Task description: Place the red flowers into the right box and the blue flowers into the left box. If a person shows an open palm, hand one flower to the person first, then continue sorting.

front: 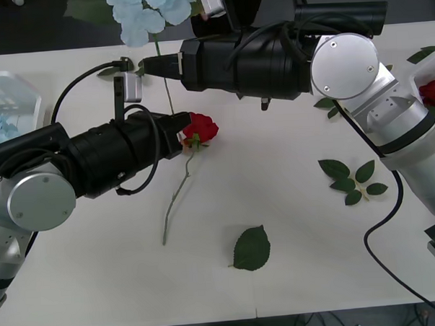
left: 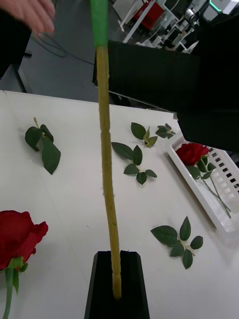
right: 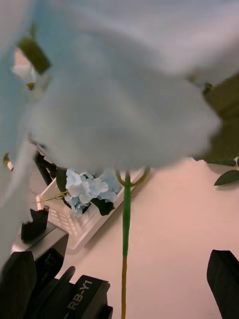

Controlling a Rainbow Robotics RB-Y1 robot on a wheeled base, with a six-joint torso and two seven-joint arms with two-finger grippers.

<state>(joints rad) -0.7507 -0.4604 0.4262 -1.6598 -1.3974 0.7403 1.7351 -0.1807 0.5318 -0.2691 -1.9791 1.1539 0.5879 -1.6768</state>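
Worktop: matt white, smooth. Right box, beside it: white plastic, slotted base, slight sheen. Left box: white plastic, ribbed. Red flowers on worktop: cloth-like petals, soft matt; stem thin green plastic. Blue flowers: pale fluffy fabric petals; stem yellowish plastic, ridged. Loose leaf on worktop: matt green fabric, veined.
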